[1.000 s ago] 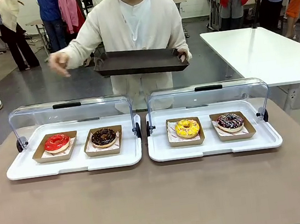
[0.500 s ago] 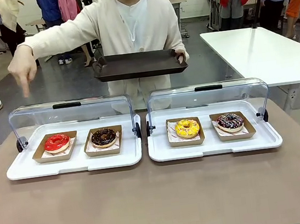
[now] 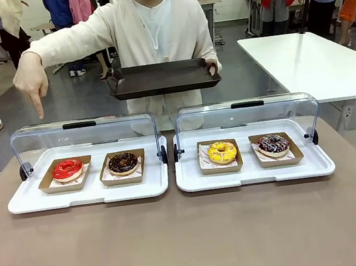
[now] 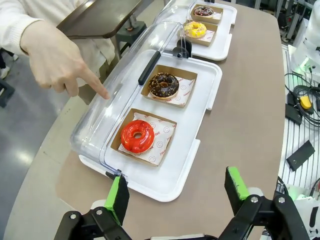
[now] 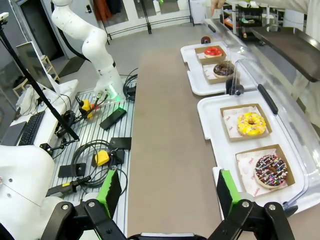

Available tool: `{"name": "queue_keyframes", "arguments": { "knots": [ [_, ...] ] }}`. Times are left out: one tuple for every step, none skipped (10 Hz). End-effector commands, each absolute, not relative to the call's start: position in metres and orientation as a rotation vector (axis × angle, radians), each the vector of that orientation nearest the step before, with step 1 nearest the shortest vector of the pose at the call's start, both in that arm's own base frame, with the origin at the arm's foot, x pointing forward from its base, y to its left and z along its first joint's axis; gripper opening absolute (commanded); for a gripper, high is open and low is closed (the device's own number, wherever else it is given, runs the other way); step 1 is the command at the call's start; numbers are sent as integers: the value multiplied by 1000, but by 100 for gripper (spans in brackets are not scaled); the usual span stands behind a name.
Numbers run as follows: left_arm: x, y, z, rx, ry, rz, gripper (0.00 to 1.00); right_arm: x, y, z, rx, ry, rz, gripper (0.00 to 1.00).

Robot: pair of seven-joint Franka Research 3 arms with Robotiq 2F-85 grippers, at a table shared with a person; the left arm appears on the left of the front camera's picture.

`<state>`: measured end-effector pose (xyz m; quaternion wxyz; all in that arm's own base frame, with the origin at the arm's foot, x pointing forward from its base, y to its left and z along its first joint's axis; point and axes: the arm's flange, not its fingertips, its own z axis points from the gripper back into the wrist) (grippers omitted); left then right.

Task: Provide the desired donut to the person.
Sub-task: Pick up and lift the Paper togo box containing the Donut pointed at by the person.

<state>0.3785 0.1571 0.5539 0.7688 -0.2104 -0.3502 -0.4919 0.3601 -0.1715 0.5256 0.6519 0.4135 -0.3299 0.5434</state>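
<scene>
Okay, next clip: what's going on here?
The person across the table holds a dark tray in one hand and points down with the other hand over the end of the left display case where the red donut sits. The chocolate donut, yellow donut and sprinkled donut lie untouched too. The left gripper and right gripper are open, holding nothing.

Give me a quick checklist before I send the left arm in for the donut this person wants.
1. Choice clear: the person's hand points down above the red donut end of the left case. Ok.
2. That case's cover is rolled back, donut reachable. Ok.
3. The left tool is open and empty. Ok.
4. The right tool is open, back from the cases. Ok.
5. The dark tray is held level, looks bare. Ok.
6. Reach path free: the pointing hand hangs over that cover. Not ok.
</scene>
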Motion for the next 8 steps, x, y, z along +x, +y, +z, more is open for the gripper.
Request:
{"name": "queue_keyframes", "arguments": {
  "knots": [
    [379, 157, 555, -460, -771, -1057, 100, 360, -171, 526, 939, -751, 1235, 100],
    [379, 157, 555, -460, -771, -1057, 100, 360, -171, 526, 939, -751, 1235, 100],
    [379, 157, 555, -460, -771, -1057, 100, 360, -171, 526, 939, -751, 1235, 100],
    [379, 157, 555, -460, -771, -1057, 100, 360, -171, 526, 939, -751, 1235, 100],
    [379, 157, 555, -460, -771, -1057, 100, 360, -171, 526, 939, -751, 1235, 100],
    [379, 157, 555, -460, -771, -1057, 100, 360, -171, 526, 939, -751, 1235, 100],
    [379, 157, 555, -460, -771, -1057, 100, 360, -171, 526, 939, -751, 1235, 100],
    [379, 157, 555, -460, -771, -1057, 100, 360, -171, 526, 939, -751, 1235, 100]
  ]
}}
